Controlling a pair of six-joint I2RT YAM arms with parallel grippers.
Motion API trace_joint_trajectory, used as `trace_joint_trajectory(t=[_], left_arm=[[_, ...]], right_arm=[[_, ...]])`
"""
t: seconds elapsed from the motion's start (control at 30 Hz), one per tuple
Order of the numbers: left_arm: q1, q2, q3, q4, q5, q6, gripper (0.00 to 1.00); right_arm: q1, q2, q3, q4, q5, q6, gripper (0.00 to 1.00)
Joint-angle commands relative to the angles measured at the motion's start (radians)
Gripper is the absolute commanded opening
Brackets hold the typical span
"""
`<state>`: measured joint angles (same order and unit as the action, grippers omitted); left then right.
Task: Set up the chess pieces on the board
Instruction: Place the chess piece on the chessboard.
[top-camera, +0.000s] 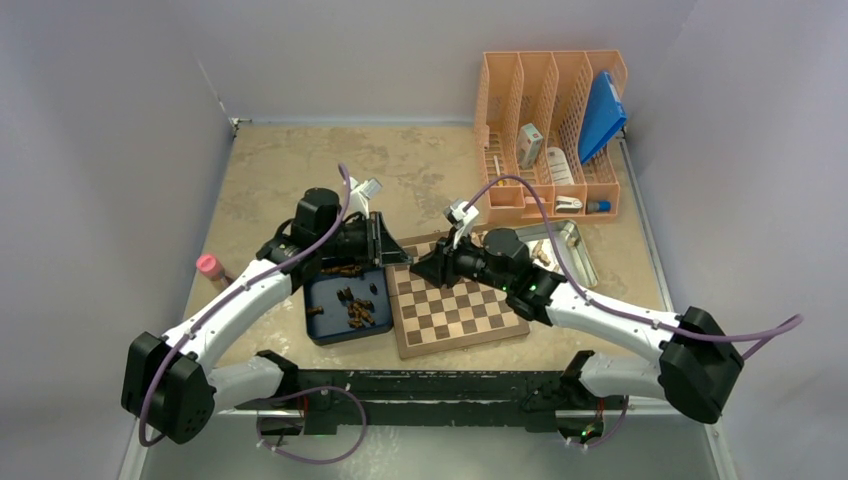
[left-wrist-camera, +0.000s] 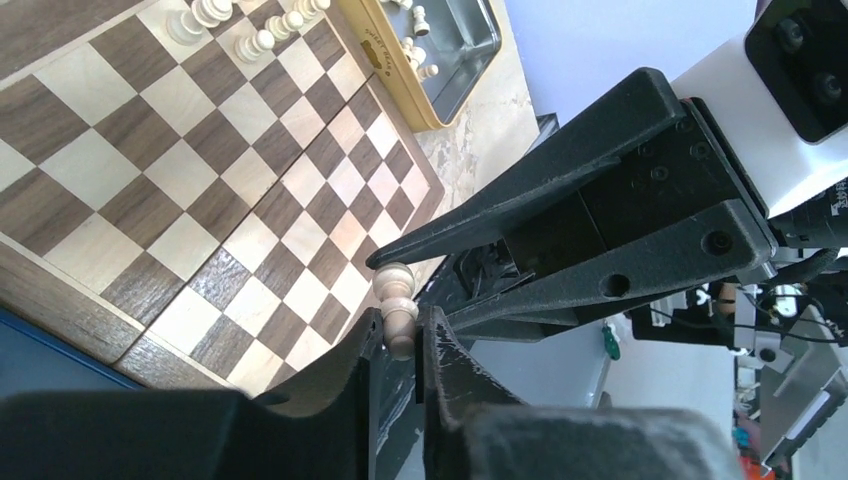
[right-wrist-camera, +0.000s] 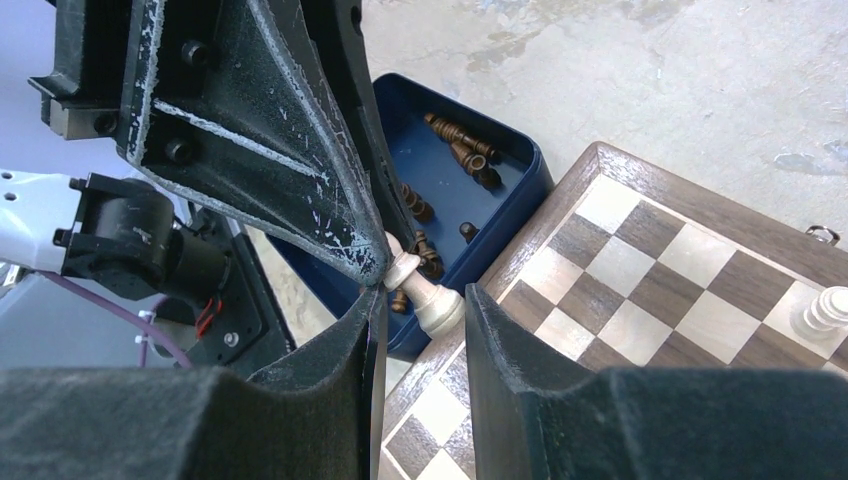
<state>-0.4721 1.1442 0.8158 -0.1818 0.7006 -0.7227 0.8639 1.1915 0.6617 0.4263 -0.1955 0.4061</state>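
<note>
Closest to the left wrist camera, the left gripper has its two dark fingers drawn in tight on a pale piece, pinching its lower part while the rounded end stands clear above them. Coming in from the right in that view, one finger of the other arm touches that rounded end.

From the right wrist camera, the right gripper has the same piece between its own fingers. The flared base rests against one finger, and the other finger looks to be in contact too, though the angle leaves a sliver of doubt. So both grippers seem to be closed on the one piece, one at each end, with the piece tilted.

The piece is in the air, not on any square. It hangs over the board's far left corner, near the dark blue tray, which lies just beside the board. Dark pieces lie loose on their sides in that tray.

A few pale chessmen stand upright in a row on the board's right side – the rest of its squares in view are bare. Just beyond that side sits a metal tray with more pale pieces lying in it.

In the top view the two arms meet nose to nose above the board's far left corner, on the mottled tan table. An orange rack stands just behind the board's far right corner.
</note>
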Motion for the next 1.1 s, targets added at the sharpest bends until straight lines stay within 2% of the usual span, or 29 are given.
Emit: trace_joint_trajectory(t=[0.0, 0.07, 0.17, 0.33, 0.4, 0.6, 0.83, 1.07], left_arm=[[-0.008, -0.008, 0.004, 0.038, 0.018, 0.012, 0.02], [-0.009, 0.002, 0.004, 0.033, 0.018, 0.018, 0.00], [-0.009, 0.011, 0.011, 0.022, -0.012, 0.024, 0.00], [-0.020, 0.045, 0.077, -0.065, -0.122, 0.082, 0.00], [-0.024, 0.073, 0.127, -0.124, -0.169, 0.123, 0.00], [-0.098, 0.174, 0.292, -0.287, -0.395, 0.202, 0.00], [-0.135, 0.366, 0.438, -0.404, -0.554, 0.249, 0.00], [-0.167, 0.503, 0.534, -0.422, -0.666, 0.247, 0.00]], right_arm=[[0.005, 0.013, 0.040, 0.084, 0.011, 0.021, 0.15], [0.005, 0.025, 0.046, 0.078, 0.022, 0.024, 0.17], [0.005, 0.038, 0.041, 0.074, 0.026, 0.028, 0.27], [0.005, -0.003, 0.010, 0.015, 0.051, 0.031, 0.51], [0.005, -0.045, 0.003, -0.009, 0.086, 0.028, 0.65], [0.006, -0.198, -0.009, -0.124, 0.189, 0.035, 0.97], [0.006, -0.355, -0.041, -0.212, 0.313, 0.067, 0.99], [0.006, -0.435, -0.035, -0.302, 0.400, 0.062, 0.99]])
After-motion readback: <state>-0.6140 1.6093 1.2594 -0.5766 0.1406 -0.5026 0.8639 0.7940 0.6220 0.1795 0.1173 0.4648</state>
